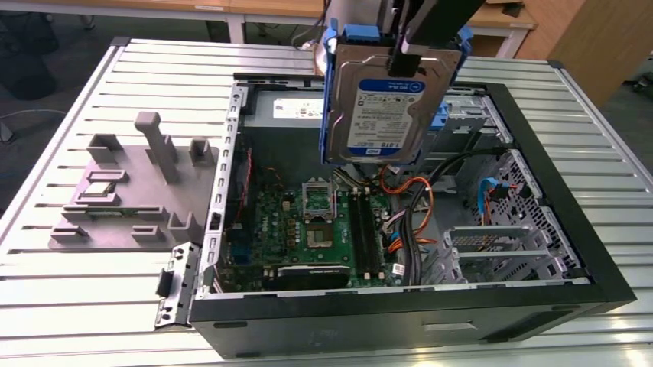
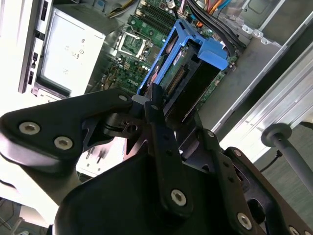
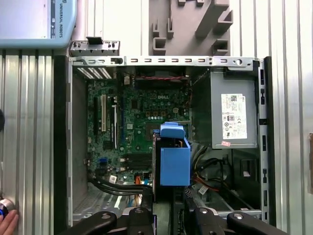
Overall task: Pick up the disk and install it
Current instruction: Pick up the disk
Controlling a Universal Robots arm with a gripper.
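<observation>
The gripper is closed narrowly on the top end of the disk, with one black finger lying against its labelled face. The disk hangs upright, clear of everything below, above the open side of the computer case and over the case's green circuit board. It is a flat silver metal slab with a white-and-blue label on its broad face and a blue plastic frame along its long edges and across the top.

In the first wrist view the disk appears end-on as a blue block with a small tab, inside the outline of the case. In the second wrist view the disk shows its dark underside within the blue frame, held between the two fingers.
</observation>
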